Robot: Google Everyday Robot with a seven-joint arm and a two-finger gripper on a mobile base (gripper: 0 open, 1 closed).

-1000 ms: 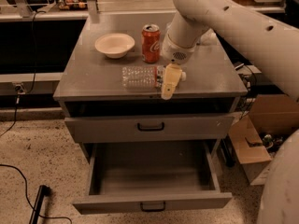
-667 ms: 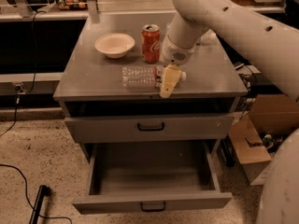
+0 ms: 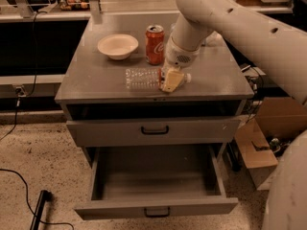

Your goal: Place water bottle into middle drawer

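Observation:
The water bottle [image 3: 142, 78] lies on its side on the grey cabinet top [image 3: 96, 85], near the front edge, with its white cap [image 3: 188, 77] pointing right. My gripper [image 3: 171, 80] comes down from the upper right and sits over the bottle's neck end, hiding that part; the bottle rests on the top. The middle drawer [image 3: 156, 207] is pulled out wide below, and nothing shows inside it. Its small black handle faces front.
A red soda can [image 3: 155, 44] stands just behind the bottle, and a white bowl [image 3: 118, 46] sits to its left. The upper drawer front [image 3: 153, 131] is closed. A cardboard box [image 3: 261, 147] stands on the floor at right. A black cable [image 3: 19, 186] lies at left.
My gripper has shifted slightly left and lower over the bottle's neck end. The bottle, can, bowl and drawer have not moved.

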